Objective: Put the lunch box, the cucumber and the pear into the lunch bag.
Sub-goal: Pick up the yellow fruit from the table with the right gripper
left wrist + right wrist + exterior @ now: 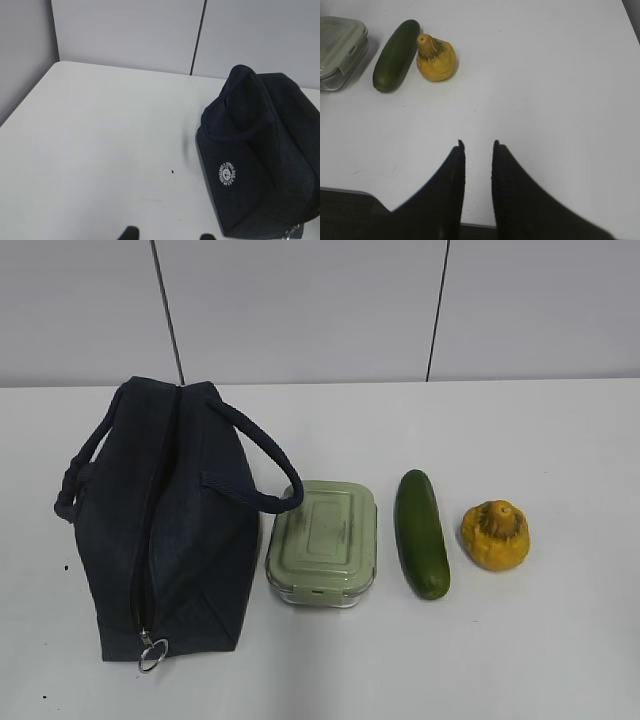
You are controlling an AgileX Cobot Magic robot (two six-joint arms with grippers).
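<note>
Currently, your four task items sit in a row on the white counter (560, 640). The lunch bag (170, 530) lies at the left of the exterior view, its top zipper running toward the camera with the silver ring pull (152, 652) at the near end; whether the zipper is open you cannot confirm from these views. Just beside the bag's right side stands the lunch box (322, 542), lid on, one bag handle (262, 468) looping over its far corner. The cucumber (421, 532) lies near the box, apart from it, and the pear (495, 534) rests just right of the cucumber. Your right fingers (477, 150) hover above bare counter, slightly apart, gripping nothing. Your left fingers (131, 232) show only their tips, apart and empty, left of the bag.
</note>
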